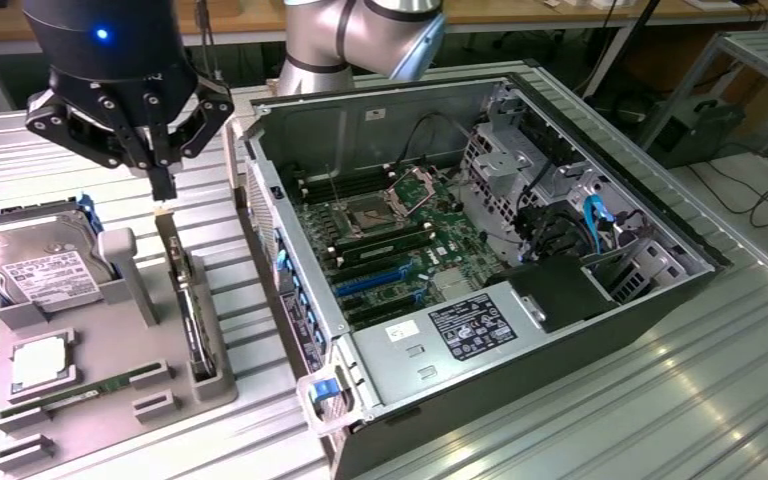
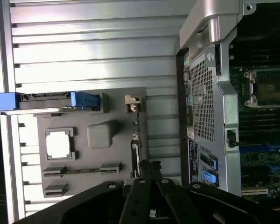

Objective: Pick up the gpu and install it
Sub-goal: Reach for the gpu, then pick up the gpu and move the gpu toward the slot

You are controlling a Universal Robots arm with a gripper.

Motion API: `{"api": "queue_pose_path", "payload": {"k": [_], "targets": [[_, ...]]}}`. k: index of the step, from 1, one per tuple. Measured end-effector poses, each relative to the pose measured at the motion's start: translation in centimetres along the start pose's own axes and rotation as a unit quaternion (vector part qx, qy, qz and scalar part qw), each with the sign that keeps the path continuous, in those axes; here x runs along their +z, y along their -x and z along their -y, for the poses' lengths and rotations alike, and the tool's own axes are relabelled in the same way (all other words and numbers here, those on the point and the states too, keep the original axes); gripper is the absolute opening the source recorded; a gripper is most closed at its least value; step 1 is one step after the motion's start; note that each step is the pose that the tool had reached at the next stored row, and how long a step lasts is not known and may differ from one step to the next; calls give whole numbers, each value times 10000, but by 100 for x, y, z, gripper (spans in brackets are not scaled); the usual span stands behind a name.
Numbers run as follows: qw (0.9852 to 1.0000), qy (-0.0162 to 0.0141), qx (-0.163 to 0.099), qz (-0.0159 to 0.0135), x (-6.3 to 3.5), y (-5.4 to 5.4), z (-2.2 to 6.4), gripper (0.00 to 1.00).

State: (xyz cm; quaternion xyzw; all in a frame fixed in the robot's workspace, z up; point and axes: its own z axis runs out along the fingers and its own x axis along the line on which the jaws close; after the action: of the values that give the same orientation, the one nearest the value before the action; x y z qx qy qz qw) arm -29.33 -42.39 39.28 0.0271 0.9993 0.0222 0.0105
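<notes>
The gpu (image 1: pixel 192 300) stands on its long edge in a slot of the grey holder tray (image 1: pixel 111 345), a thin dark card with its pale bracket end (image 1: pixel 165 214) nearest the arm. My gripper (image 1: pixel 161 188) hangs just above that bracket end, fingers shut together with nothing between them, apart from the card. In the wrist view the gpu (image 2: pixel 137 140) appears edge-on, the pale bracket (image 2: pixel 132 101) at its far end. The gripper's black fingers (image 2: pixel 141 196) meet over the card's near end.
The open computer case (image 1: pixel 651 300) lies to the exterior view's right of the tray, with the motherboard (image 1: pixel 398 240) and blue slots (image 1: pixel 364 285) exposed. The tray also holds a silver hard drive (image 1: pixel 37 265), a processor (image 1: pixel 40 360) and a green memory stick (image 1: pixel 77 395).
</notes>
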Motion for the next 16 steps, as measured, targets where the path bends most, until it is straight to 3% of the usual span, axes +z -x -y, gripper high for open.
{"api": "queue_pose_path", "payload": {"k": [8, 16], "targets": [[10000, 0, -16, -4, -1, -142, 8, 11], [10000, 0, -16, -4, -1, -148, 9, 11]]}}
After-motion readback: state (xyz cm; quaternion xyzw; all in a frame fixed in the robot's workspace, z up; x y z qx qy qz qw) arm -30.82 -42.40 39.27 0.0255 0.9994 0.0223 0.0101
